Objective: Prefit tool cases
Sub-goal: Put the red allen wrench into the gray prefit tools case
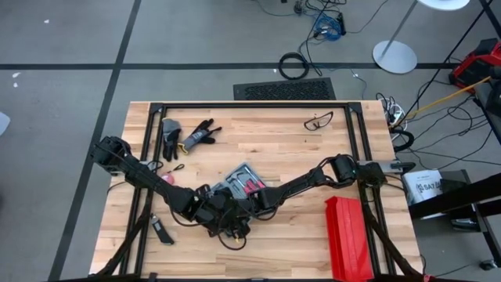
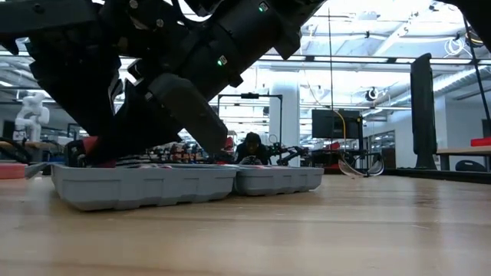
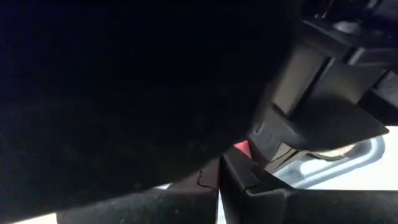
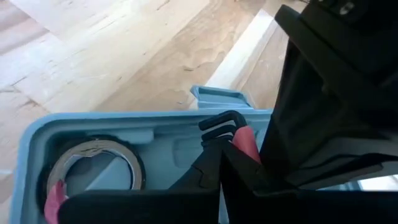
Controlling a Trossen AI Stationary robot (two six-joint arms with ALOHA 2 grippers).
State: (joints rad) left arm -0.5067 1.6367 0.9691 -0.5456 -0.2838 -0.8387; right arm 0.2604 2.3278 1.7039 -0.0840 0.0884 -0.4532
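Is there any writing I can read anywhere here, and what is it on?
"SAY...": blue print on a white box beside the table's right edge; the remaining letters are too small to read.
Nothing readable on the open tool case, the red ribbed box or the tape roll.

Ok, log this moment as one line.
open blue-grey plastic tool case, table centre | left end effector shut, at case | right end effector shut, over case

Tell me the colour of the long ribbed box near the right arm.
Red; the box shows best in the high view.
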